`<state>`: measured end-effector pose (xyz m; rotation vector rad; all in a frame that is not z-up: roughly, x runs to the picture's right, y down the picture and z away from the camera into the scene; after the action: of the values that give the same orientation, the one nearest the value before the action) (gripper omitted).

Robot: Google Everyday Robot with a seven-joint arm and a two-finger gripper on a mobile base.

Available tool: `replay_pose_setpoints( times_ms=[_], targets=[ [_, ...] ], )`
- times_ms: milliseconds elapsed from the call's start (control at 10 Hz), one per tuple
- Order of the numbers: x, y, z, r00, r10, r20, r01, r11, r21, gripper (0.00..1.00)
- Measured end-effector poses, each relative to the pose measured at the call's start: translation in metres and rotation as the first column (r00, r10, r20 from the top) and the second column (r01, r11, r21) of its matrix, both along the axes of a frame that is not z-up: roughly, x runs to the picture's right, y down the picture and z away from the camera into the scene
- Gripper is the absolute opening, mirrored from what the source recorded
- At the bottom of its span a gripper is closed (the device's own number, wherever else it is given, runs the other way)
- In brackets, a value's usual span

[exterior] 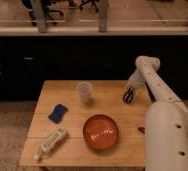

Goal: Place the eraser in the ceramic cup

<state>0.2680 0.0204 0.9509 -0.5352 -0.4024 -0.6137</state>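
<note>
The eraser [129, 95] is a small dark block at the right side of the wooden table [72, 125], near its far edge. My gripper [128, 94] reaches down from the white arm and is shut on the eraser just above the tabletop. The ceramic cup [84, 92] is pale and handleless. It stands upright at the table's far middle, well to the left of the gripper.
A wide orange-red bowl [101, 132] sits in the front middle. A blue pad [58, 112] and a white tube [52, 141] lie on the left. A slim red-brown thing [141, 130] peeks out beside my arm's white body [169, 135] at the right edge.
</note>
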Motion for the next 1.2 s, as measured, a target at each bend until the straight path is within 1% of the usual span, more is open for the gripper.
replay_pose_setpoints(
  times_ms=[300,600,800,1200],
  targets=[
    [-0.006,-0.001,-0.009,0.999,0.019,0.028,-0.019,0.9998,-0.004,0.0],
    [-0.012,-0.002,-0.021,0.997,0.049,0.063,-0.047,0.9986,-0.023,0.0],
    [-0.016,-0.003,-0.029,0.995,0.063,0.071,-0.061,0.9977,-0.03,0.0],
    [-0.028,-0.003,-0.049,0.992,0.099,0.083,-0.094,0.9936,-0.063,0.0]
  ],
)
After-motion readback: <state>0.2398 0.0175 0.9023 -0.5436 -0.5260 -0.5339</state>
